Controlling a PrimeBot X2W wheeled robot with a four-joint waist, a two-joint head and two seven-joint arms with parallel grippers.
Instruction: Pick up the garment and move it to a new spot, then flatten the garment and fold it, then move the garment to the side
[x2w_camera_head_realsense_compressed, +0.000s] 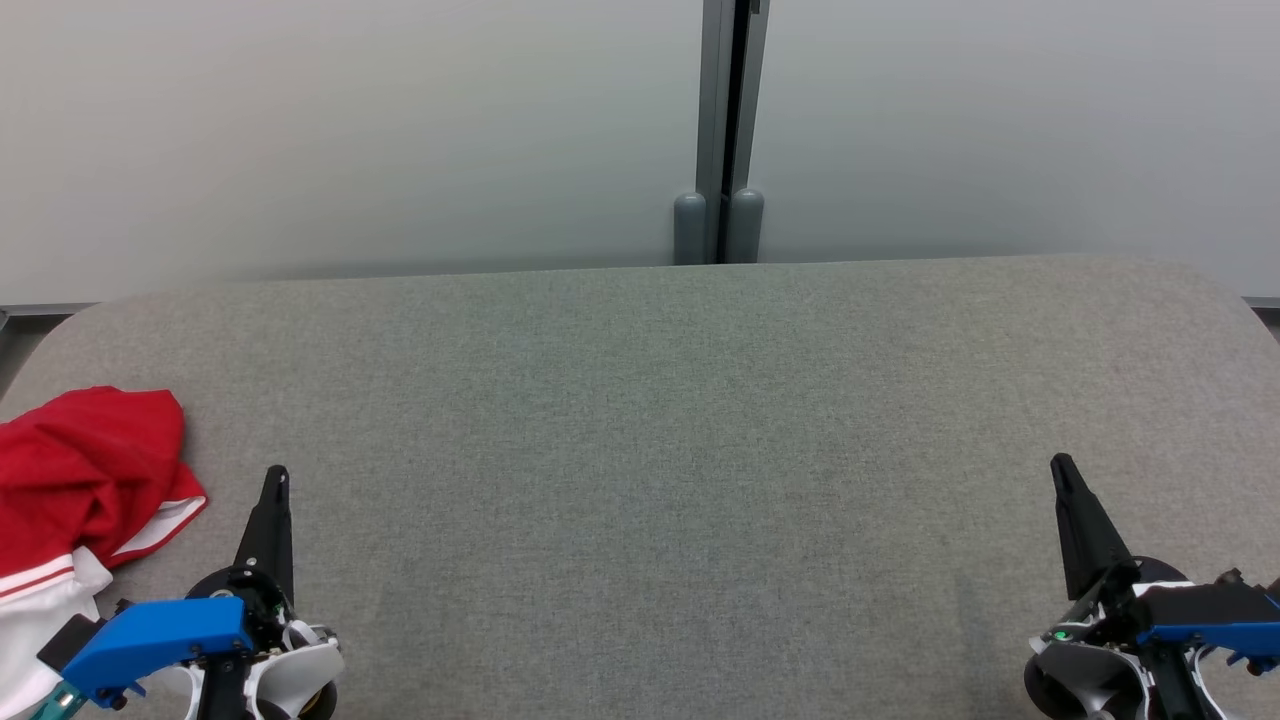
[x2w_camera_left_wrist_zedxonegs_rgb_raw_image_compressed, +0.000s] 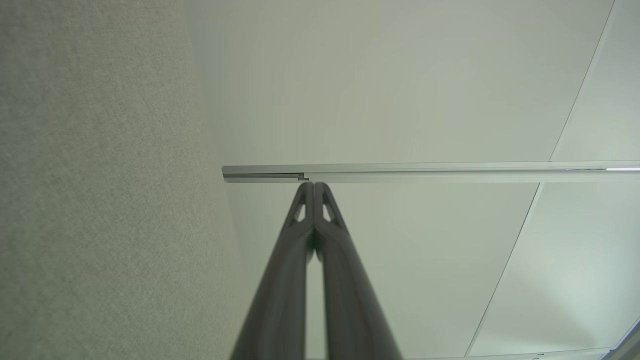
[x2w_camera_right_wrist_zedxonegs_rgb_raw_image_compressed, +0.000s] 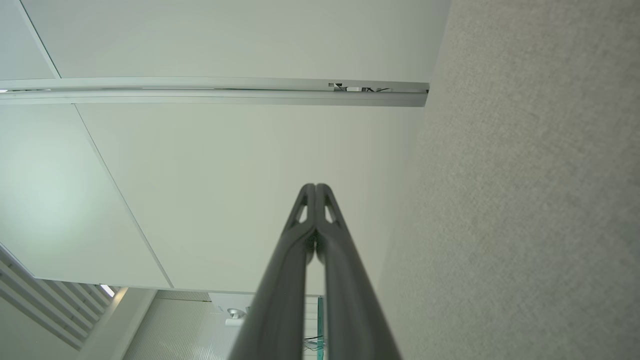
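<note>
Garment (x2w_camera_head_realsense_compressed: 85, 480) bunched at left edge of worktop (x2w_camera_head_realsense_compressed: 650, 450), just beside my left gripper (x2w_camera_head_realsense_compressed: 276, 476), on its outer side, not touching. My left gripper: fingers pressed together, nothing held. My right gripper (x2w_camera_head_realsense_compressed: 1060, 466) well apart across worktop, also closed, empty. Garment red, white trim, white panel with thin red stripes, crumpled folds.

Office-like lab space — pale partition panels (x2w_camera_head_realsense_compressed: 350, 130), a metal joining post (x2w_camera_head_realsense_compressed: 728, 120), a grey felt-topped table (x2w_camera_head_realsense_compressed: 640, 450).
</note>
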